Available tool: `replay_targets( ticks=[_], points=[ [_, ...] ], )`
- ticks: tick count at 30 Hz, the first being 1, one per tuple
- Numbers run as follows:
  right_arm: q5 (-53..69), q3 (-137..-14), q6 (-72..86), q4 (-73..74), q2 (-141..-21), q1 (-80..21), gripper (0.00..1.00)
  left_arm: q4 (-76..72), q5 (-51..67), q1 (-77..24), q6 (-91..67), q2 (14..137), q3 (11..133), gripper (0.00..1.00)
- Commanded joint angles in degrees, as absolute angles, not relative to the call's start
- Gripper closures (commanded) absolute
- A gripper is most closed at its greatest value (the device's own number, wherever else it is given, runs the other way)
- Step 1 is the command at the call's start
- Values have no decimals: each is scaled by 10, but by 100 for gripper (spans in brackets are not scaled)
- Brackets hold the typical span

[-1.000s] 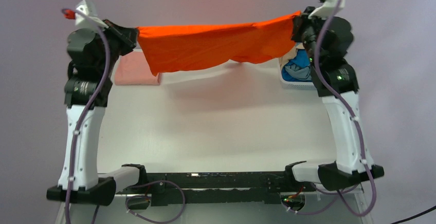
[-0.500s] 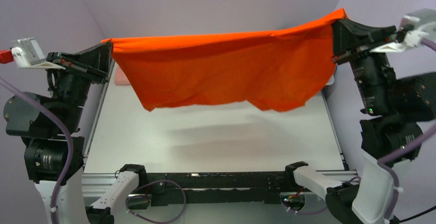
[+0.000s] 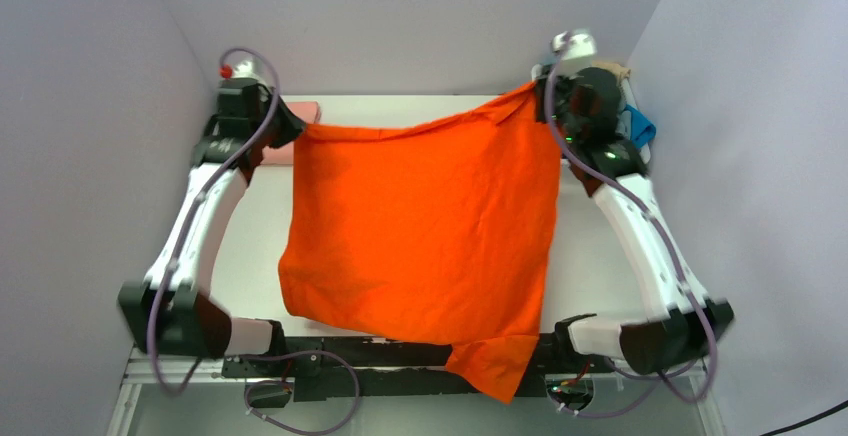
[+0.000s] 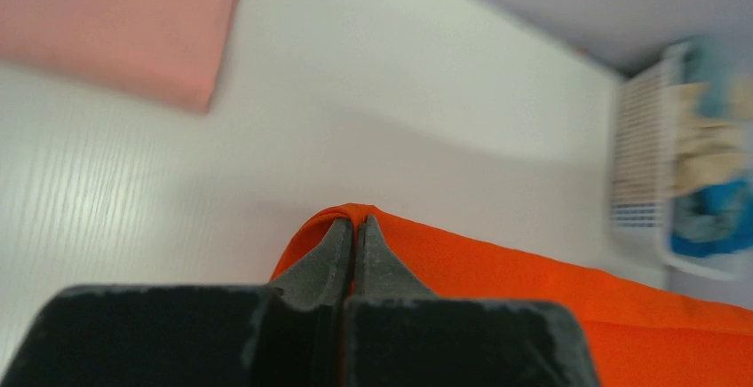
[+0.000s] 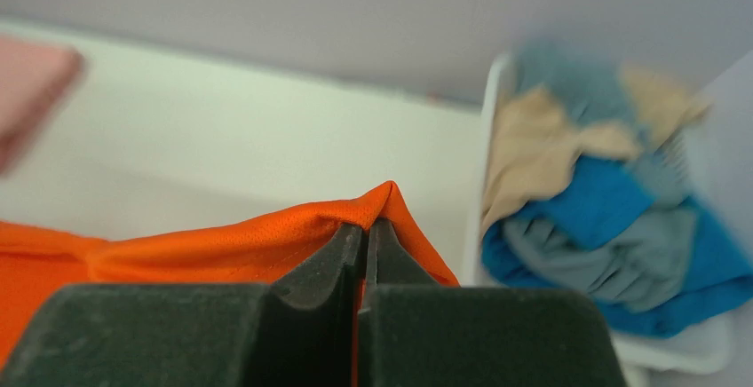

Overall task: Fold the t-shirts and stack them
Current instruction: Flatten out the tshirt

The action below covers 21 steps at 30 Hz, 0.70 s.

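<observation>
My left gripper (image 4: 355, 227) is pinched hard on one far corner of the orange t-shirt (image 3: 430, 226). The tips meet w/ only a fold of cloth b/w them, and the fabric curls up over the nose. My right gripper (image 5: 366, 229) is the same: clamped on the other far corner, w/ the mesh weave peaking just above the tips. From the top cam both arms reach to the far side of the table (image 3: 600, 246), left tool at far left and right tool at far right, w/ the shirt's far edge pulled b/w them. The right corner sits a bit farther back than the left. The rest of the shirt spreads toward me over the mid table. Its near-right corner hangs past the near edge and across the black base rail (image 3: 330, 351). Can't tell how much of it lies flat vs. lifted near the held edge. The salmon-pink t-shirt (image 4: 115, 23) is folded flat at far left, near my left tool but clear of the orange corner. In the top cam it's mostly hidden behind that arm. The white basket (image 4: 639, 165) sits at far right, beside and beyond my right tool. Crumpled in it are a blue t-shirt (image 5: 604, 205), a tan t-shirt (image 5: 533, 152) and a grey-blue t-shirt (image 5: 622, 258), all blurry in the wrist cam.
</observation>
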<state>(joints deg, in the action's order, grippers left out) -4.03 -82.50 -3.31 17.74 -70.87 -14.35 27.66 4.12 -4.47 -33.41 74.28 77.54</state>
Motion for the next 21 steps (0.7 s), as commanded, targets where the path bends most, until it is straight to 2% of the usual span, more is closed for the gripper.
replay_targets(
  ticks=[1, 4, 7, 8, 9, 10, 12, 13, 15, 17, 18, 21],
  points=[
    [-36, -759, 24, 102, -799, -133, 100, 253, 24, -39, -330, 877, 770, 100],
    [-5, -770, 54, 85, -922, -124, 100, 249, 31, -38, -308, 1015, 834, 100],
    [22, -837, 73, 83, -1046, -121, 100, 273, 36, -29, -305, 1154, 939, 100],
    [22, -867, 76, 85, -1084, -120, 98, 295, 54, -25, -307, 1194, 1005, 100],
    [15, -897, 81, 84, -1118, -119, 89, 306, 63, -22, -310, 1230, 1045, 100],
    [6, -934, 85, 94, -1153, -118, 78, 319, 65, -21, -316, 1258, 1085, 89],
    [-16, -1032, 96, 163, -1217, -118, 49, 337, 80, -19, -321, 1291, 1135, 54],
    [-11, -1069, 100, 184, -1235, -118, 42, 331, 89, -19, -323, 1293, 1137, 41],
    [11, -1081, 110, 187, -1237, -119, 30, 298, 103, -19, -329, 1264, 1108, 4],
    [35, -1044, 123, 166, -1212, -120, 4, 272, 110, -19, -330, 1228, 1074, 1],
    [44, -1023, 131, 160, -1197, -121, 1, 271, 111, -19, -330, 1212, 1062, 1],
    [68, -963, 149, 153, -1157, -128, 0, 261, 120, -21, -329, 1158, 1012, 1]
  ],
)
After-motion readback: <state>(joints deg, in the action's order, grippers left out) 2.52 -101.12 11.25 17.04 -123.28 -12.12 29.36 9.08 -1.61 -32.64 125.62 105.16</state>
